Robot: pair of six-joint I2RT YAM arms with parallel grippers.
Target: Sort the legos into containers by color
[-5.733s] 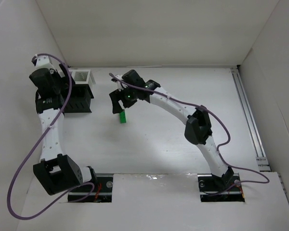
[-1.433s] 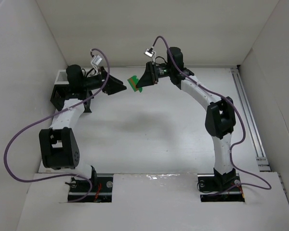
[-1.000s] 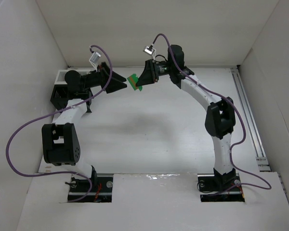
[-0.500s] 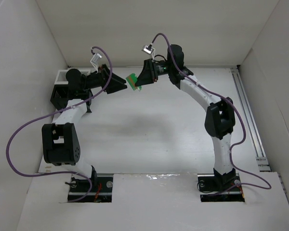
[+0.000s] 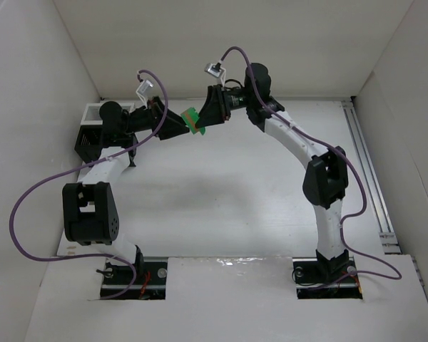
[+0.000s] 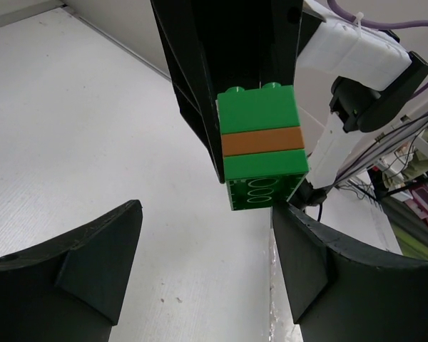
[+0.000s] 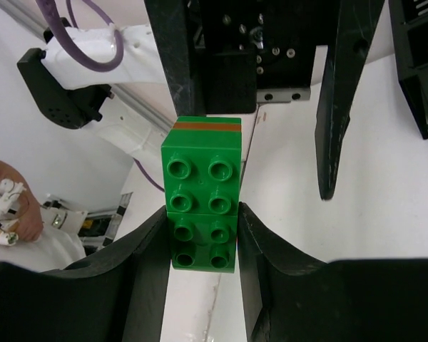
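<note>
Half a second ago a clear gap separated the two grippers above the far part of the table. That gap has closed: the right gripper point(image 5: 202, 118) has carried the stack of small green plastic bricks with a thin orange layer point(image 5: 192, 119) leftward, up to the tips of the left gripper point(image 5: 178, 127). Some seconds back this stack stood on the table under the right gripper, with the left arm over the boxy black slatted rack with a white rim point(image 5: 91, 109). Both arms now reach toward each other in mid-air, and the rack sits behind the left arm in the far left corner.

The right gripper clamps the stack by its sides, the fingers point(image 7: 139, 278) pressed against the green bricks. In the left wrist view the left gripper's fingers point(image 6: 93, 263) stand wide apart, holding nothing. The stack hangs just ahead of their gap, and its lower corner is very near one fingertip. Whether they touch, I cannot tell.

The flat white table point(image 5: 221, 206) is matte, with a metal rail point(image 5: 367, 171) along its right edge. Plain white walls point(image 5: 214, 43) enclose it on three sides. Purple cables point(image 5: 28, 206) loop from each arm.
</note>
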